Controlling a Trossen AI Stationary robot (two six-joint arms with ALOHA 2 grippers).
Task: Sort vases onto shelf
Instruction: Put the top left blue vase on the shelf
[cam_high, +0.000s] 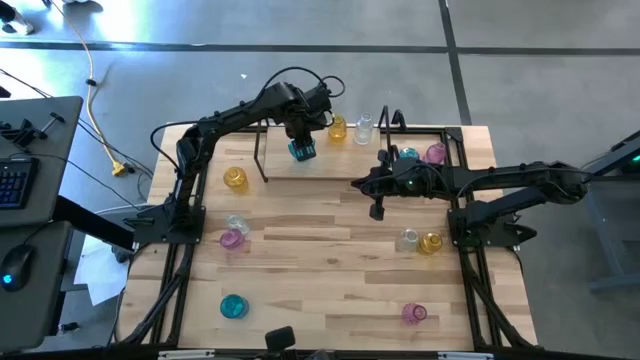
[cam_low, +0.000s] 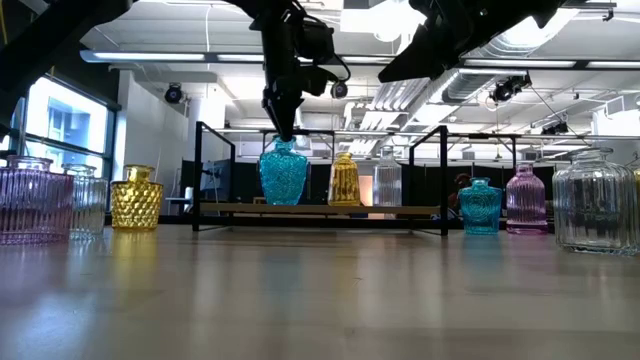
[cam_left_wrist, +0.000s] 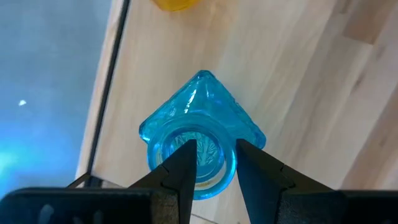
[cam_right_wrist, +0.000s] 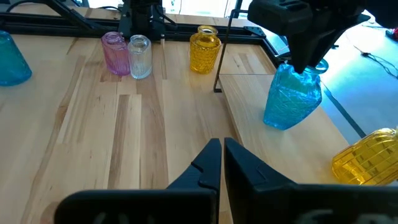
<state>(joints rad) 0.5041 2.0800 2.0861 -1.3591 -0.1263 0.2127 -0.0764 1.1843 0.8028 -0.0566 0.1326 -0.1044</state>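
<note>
Teal vase (cam_high: 302, 150) standing on the shelf (cam_low: 320, 209)
The left gripper (cam_left_wrist: 211, 165) is part open at its rim, one finger inside the neck, beside a yellow vase (cam_low: 344, 181). The right gripper (cam_right_wrist: 221, 158), fingers together, hovers over the table (cam_high: 330, 270).

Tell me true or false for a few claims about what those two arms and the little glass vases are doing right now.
1. The left tool grips a blue vase by its rim. False: its fingers are apart.
2. The right tool holds a pink vase. False: it is shut and holds nothing.
3. A yellow vase stands on the shelf. True.
4. The blue vase lies on its side. False: it is upright.
</note>
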